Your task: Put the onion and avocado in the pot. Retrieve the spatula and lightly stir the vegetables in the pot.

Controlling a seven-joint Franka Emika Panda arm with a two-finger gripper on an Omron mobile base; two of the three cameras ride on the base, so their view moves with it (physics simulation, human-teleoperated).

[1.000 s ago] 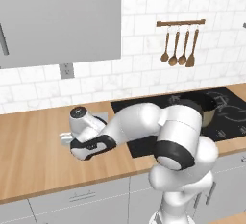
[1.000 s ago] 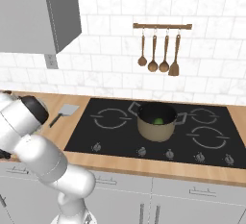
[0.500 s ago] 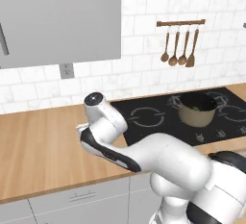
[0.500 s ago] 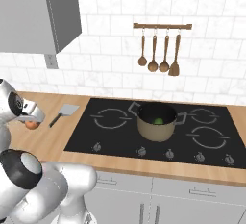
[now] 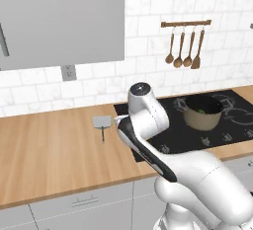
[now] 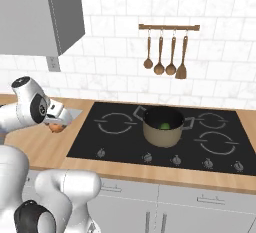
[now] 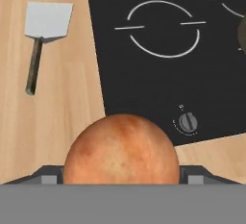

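Onion: clamped in gripper, lifted off counter.
Pot: well beyond gripper; green item inside, judged avocado.
Spatula: untouched; stirring outstanding.

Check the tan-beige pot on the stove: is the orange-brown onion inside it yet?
No, the onion sits in the gripper over the wooden counter; the pot holds something green.

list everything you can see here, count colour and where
onion: 1, orange-brown, held in the gripper above the counter edge
pot: 1, tan-beige, on the cooktop, something green inside
spatula: 1, grey blade with dark handle, flat on the wooden counter left of the cooktop
cooktop: 1, black, set into the counter
wooden utensils: 4, brown, hanging on a wall rail
cabinet: 1, grey, on the wall
outlet: 1, grey, on the tiles
gripper: 1, closed on the onion
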